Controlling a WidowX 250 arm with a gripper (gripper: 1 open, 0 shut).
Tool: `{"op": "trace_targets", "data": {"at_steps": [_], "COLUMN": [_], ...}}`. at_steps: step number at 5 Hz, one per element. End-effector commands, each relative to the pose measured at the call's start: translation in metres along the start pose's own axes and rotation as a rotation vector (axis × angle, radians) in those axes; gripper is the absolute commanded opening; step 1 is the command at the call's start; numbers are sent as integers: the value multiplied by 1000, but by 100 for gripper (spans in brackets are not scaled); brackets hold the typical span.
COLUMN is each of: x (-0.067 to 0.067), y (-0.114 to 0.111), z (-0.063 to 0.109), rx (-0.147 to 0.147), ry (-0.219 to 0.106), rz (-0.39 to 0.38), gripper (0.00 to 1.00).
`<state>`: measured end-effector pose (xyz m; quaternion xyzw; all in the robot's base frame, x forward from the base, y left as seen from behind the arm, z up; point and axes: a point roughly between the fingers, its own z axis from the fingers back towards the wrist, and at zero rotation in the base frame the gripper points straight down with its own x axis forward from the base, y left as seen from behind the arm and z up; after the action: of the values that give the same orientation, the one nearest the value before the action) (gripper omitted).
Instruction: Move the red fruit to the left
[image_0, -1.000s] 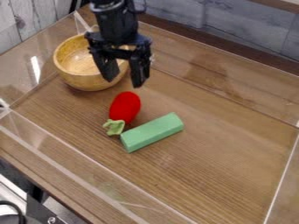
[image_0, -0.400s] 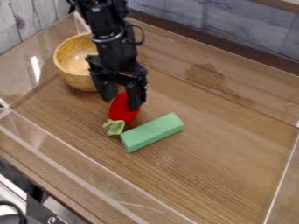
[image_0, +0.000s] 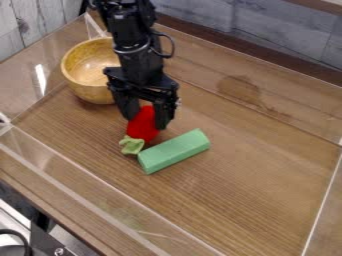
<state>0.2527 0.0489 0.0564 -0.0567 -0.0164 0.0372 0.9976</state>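
at the far left of the wooden table sits a wooden bowl, pale inside and apparently empty, well clear of the action. just to its right the black gripper points straight down over the red fruit — its fingers spread wide, one on either side of the strawberry's red body, closed on nothing yet. whether the fingertips touch the skin cannot be told from this view.

the red fruit lies on its side near the middle of the table, its pale green leafy cap pointing toward the camera and its red end tucked under the gripper. it looks like a small soft plush toy: light, matte, easy to squeeze, but egg-shaped, so it could squirt out of a pinch placed too near either tapering end. the safest hold appears to be across the widest part of the red body, low enough that the fingers pass its bulge, rather than on the thin cap.

to the right, the green block rests just beside the fruit, one end near the leafy cap — close enough that a finger coming down on that side might nudge it. a clear low wall rims the table.
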Motion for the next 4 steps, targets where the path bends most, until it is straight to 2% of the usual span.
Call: {"op": "trace_targets", "data": {"at_steps": [1,3,4], "x": [15,28,33], "y": [-3,10,22], "z": [12,6,3], "rx": [26,40,44], "ry": [-62,-64,-63], "rz": [-13,-14,15], "gripper": [100,100,100]}}
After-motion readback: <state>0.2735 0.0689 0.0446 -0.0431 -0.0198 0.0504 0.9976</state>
